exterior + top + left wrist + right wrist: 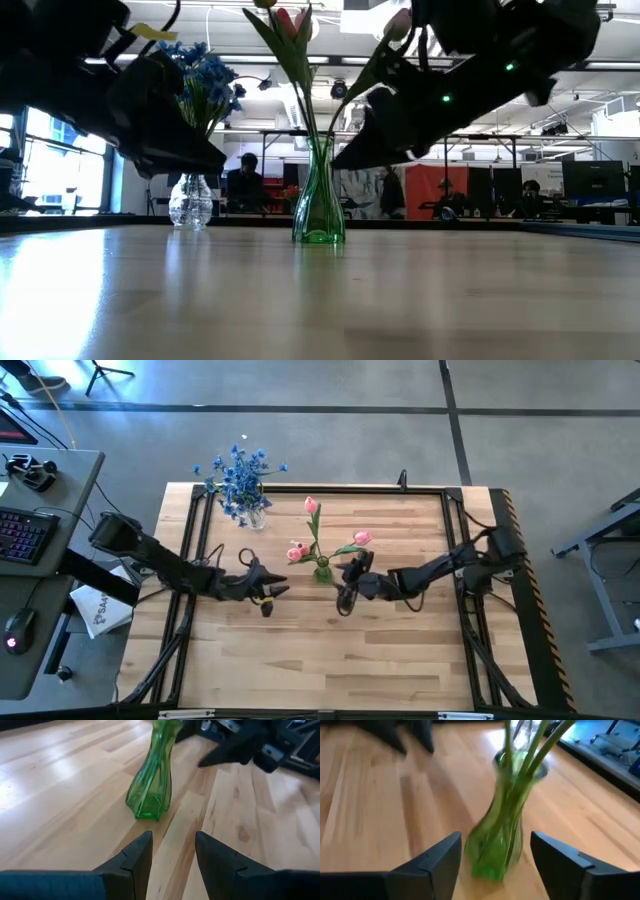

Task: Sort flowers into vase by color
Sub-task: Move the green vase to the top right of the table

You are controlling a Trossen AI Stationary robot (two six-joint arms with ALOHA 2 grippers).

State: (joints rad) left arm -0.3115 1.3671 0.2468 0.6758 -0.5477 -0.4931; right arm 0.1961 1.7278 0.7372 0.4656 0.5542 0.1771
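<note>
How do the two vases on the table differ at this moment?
The green vase holds pink tulips and stands mid-table between both grippers; the clear vase holds blue blossoms near the far edge. The green vase is tall and slim, the clear vase shorter and rounder. Both stand upright.

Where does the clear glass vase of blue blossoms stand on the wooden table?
In the high view, the clear glass vase stands at the table's far left corner, left of the green glass vase holding pink tulips.
</note>
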